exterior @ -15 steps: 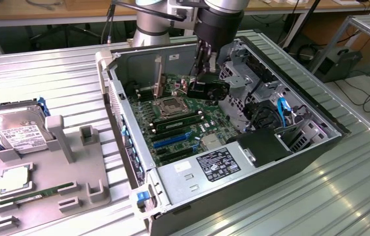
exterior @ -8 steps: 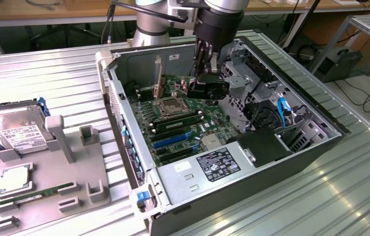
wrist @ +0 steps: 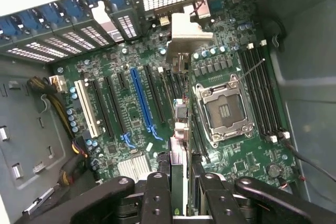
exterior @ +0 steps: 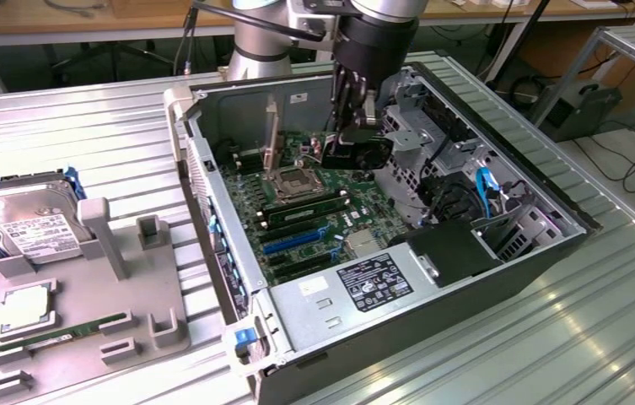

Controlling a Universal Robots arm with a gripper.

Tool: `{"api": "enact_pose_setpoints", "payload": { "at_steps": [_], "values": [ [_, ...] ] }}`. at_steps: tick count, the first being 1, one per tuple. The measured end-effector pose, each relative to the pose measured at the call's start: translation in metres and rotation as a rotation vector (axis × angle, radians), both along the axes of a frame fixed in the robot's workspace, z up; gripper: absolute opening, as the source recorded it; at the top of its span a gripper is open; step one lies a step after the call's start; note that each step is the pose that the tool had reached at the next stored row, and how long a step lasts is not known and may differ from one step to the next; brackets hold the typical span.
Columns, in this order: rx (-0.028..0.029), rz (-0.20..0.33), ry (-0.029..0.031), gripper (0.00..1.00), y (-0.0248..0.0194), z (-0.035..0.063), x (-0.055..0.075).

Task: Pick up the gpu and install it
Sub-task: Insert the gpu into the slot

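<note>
The gpu [exterior: 363, 152], a dark card with a black round fan, hangs above the motherboard [exterior: 306, 215] inside the open computer case [exterior: 210, 219]. My gripper [exterior: 353, 126] is shut on it from above. In the wrist view the gpu [wrist: 180, 156] appears edge-on between my black fingers [wrist: 157, 198], and its silver end bracket [wrist: 186, 35] points toward the case's rear slot covers. The card hovers over the black expansion slots between the blue slot [wrist: 143, 98] and the empty CPU socket [wrist: 224, 111]. Whether its edge touches a slot I cannot tell.
A grey fixture [exterior: 92, 295] on the exterior view's left carries a silver hard drive [exterior: 30, 224] and a green memory stick [exterior: 58, 335]. The power supply [exterior: 374, 278] and drive cage [exterior: 441, 143] crowd the case interior. Loose cables [wrist: 68, 124] lie beside the white slot.
</note>
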State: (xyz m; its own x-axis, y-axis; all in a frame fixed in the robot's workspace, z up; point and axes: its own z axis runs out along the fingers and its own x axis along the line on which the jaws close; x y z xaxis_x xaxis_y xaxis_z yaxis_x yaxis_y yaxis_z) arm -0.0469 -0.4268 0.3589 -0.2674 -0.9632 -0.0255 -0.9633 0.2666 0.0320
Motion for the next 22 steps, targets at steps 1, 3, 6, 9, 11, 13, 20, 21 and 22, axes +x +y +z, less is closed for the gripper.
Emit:
{"api": "enact_pose_setpoints", "payload": {
  "at_steps": [1, 3, 6, 9, 11, 13, 20, 21, 22],
  "values": [
    [-0.0001, 0.006, 0.0, 0.26, 0.0, 0.0, 0.0],
    [-0.0001, 0.018, 0.0, 0.26, 0.0, 0.0, 0.0],
    [-0.0001, 0.037, 0.0, 0.26, 0.0, 0.0, 0.0],
    [-0.0001, 0.054, 0.0, 0.26, 0.0, 0.0, 0.0],
    [-0.0001, 0.065, 0.0001, 0.26, 0.0, 0.0, 0.0],
    [0.0, 0.077, 0.0, 0.26, 0.0, 0.0, 0.0],
    [0.0, 0.136, 0.0, 0.26, 0.0, 0.0, 0.0],
    [0.0, 0.143, 0.0, 0.26, 0.0, 0.0, 0.0],
    [0.0, 0.154, 0.0, 0.26, 0.0, 0.0, 0.0]
  ]
}}
